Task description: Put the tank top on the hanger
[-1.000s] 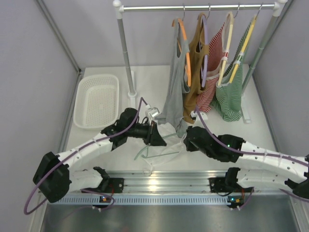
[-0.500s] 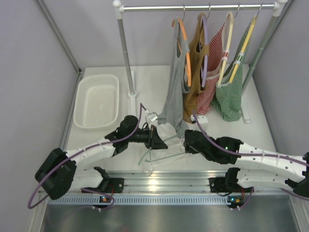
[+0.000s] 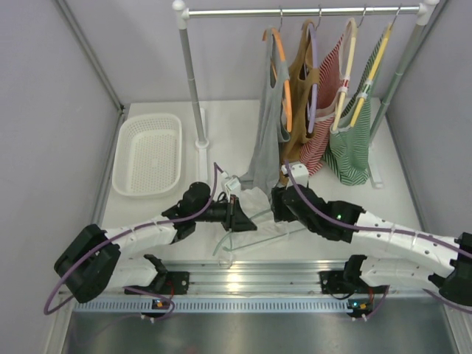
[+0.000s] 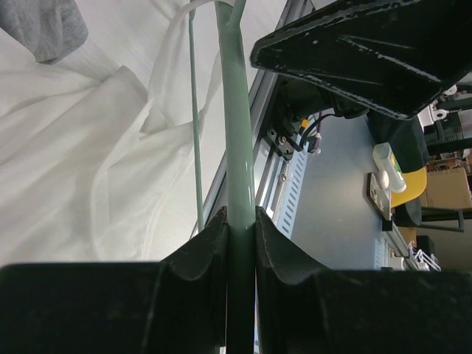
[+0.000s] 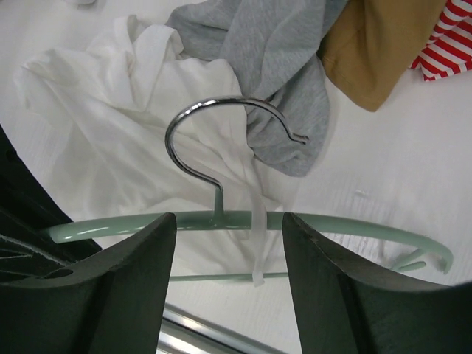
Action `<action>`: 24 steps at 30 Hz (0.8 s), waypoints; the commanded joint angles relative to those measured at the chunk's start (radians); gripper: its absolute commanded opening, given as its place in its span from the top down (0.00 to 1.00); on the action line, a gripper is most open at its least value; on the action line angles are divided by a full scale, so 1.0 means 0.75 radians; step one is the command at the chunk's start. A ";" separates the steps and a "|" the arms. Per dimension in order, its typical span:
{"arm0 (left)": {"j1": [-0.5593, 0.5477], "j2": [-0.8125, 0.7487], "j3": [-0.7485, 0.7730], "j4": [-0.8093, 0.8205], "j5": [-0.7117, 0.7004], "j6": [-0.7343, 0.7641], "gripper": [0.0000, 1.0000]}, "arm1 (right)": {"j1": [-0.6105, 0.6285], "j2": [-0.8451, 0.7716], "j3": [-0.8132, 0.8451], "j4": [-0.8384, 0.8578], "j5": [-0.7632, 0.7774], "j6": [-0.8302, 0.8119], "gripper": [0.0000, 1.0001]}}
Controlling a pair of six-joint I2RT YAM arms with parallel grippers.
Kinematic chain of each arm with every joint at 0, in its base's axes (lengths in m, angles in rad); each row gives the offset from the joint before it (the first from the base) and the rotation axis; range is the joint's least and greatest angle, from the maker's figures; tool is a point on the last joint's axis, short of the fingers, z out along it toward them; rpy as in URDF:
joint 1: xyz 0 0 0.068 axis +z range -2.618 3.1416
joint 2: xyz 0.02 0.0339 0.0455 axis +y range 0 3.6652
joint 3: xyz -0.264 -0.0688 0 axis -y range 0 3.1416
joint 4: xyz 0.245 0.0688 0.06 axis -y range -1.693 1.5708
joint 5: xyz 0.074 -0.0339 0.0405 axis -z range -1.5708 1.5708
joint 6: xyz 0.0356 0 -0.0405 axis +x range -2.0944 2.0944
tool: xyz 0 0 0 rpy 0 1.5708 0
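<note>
The pale green hanger (image 3: 254, 230) hovers low over the table near its front edge, its metal hook (image 5: 214, 129) pointing toward the rack. My left gripper (image 3: 233, 214) is shut on one hanger arm (image 4: 240, 147), which is clamped tight between the jaws. The white tank top (image 3: 254, 200) lies crumpled on the table behind the hanger (image 5: 346, 225). One thin white strap (image 5: 258, 221) hangs over the hanger arm right beside the hook's stem. My right gripper (image 5: 228, 221) stands open just in front of that stem, touching nothing.
A clothes rack (image 3: 193, 88) stands behind, with grey (image 3: 265, 140), brown (image 3: 299, 96) and striped tops (image 3: 346, 147) hanging on it. The grey top's hem reaches down beside the tank top. A white basket (image 3: 147, 153) sits at the far left. A metal rail (image 3: 251, 271) runs along the near edge.
My right gripper has opened and moved away toward the rack. My left gripper has lowered the hanger slightly.
</note>
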 commanded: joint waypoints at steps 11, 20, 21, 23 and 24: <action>-0.032 -0.016 -0.015 0.122 -0.005 0.046 1.00 | -0.034 0.119 -0.016 0.312 -0.002 -0.104 0.56; -0.046 -0.002 -0.007 0.120 -0.026 0.052 1.00 | -0.034 0.106 -0.098 0.367 0.032 -0.075 0.99; -0.046 0.000 -0.005 0.111 -0.038 0.054 1.00 | -0.034 0.102 -0.104 0.371 0.038 -0.071 1.00; -0.046 0.004 0.009 0.069 -0.056 0.062 1.00 | -0.032 0.090 -0.121 0.375 0.049 -0.071 1.00; -0.046 0.006 0.016 0.052 -0.077 0.060 1.00 | -0.034 0.080 -0.125 0.377 0.053 -0.073 1.00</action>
